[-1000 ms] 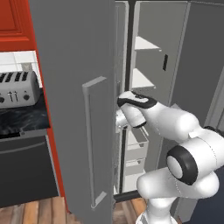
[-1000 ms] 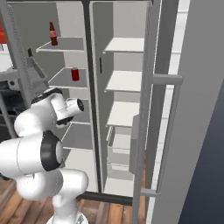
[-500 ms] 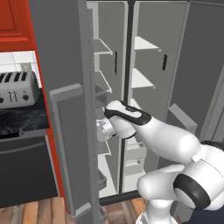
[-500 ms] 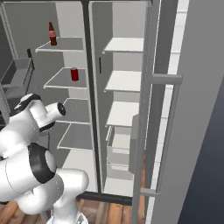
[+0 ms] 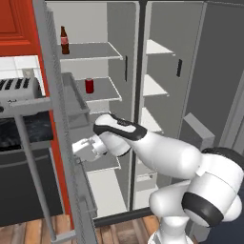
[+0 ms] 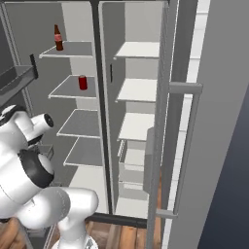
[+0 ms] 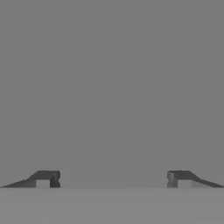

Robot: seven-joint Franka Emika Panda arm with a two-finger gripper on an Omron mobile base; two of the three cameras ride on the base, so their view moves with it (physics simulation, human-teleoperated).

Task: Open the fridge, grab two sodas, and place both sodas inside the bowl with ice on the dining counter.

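Fridge (image 5: 171, 86): both doors now stand swung out; the left door (image 5: 64, 143) has come round much further than a second ago, baring the shelves, so the opening step looks done.
Sodas: red can (image 5: 89, 85) on the second left shelf, at 12 o'clock above the hand; brown bottle (image 5: 64, 41) one shelf higher, at 11 o'clock. Both untouched.
Gripper (image 7: 112, 178): fingers spread wide, nothing between them, facing flat grey, pressed close to the left door's inner side.
Around: toaster (image 5: 19, 88) at 9 o'clock, beyond the door.
In the way: door bin (image 5: 76, 100) juts out between hand and can; likely needs clearing first.
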